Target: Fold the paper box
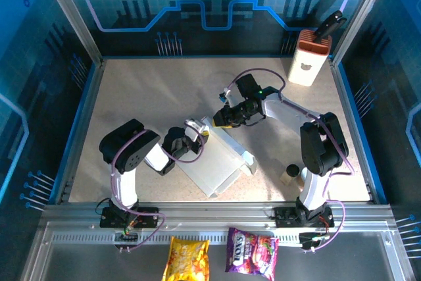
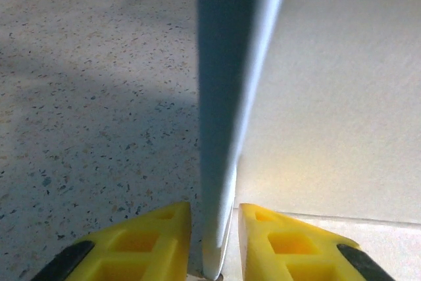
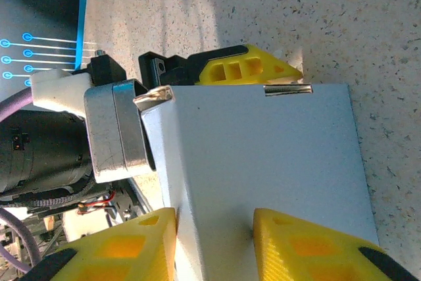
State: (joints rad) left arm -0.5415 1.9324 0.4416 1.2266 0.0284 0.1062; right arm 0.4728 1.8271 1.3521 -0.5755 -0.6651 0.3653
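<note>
1. The paper box [image 1: 217, 161] lies on the table [image 2: 92, 97] between the two grippers. It is partly raised, with a flat panel down and thin walls standing along its edges.
2. At the left gripper [image 2: 215, 207], one wall stands on edge and runs straight out between the yellow fingers [image 2: 154, 241] and past their tips. The fingers sit a little apart, with a sliver of gap showing on each side of the card. We cannot tell whether they pinch it.
3. At the right gripper [image 3: 215, 214], a folded edge of the box comes out from between the fingers, and the broad grey-white face spreads beyond the tips. These fingers are apart too, and we cannot tell whether they press on the card.
4. We judge the box to be very light and made of thin card. It should be stiff along a crease but floppy across a free flap, and likely to spring back after a fold. A hard pinch could dent it, and its smooth face may slide between plastic pads.
5. We would grip close to a crease or corner, with the wall seated deep between the fingers rather than at the tips. Something this light will skate on the table, so the other fingers should brace the opposite wall.
</note>
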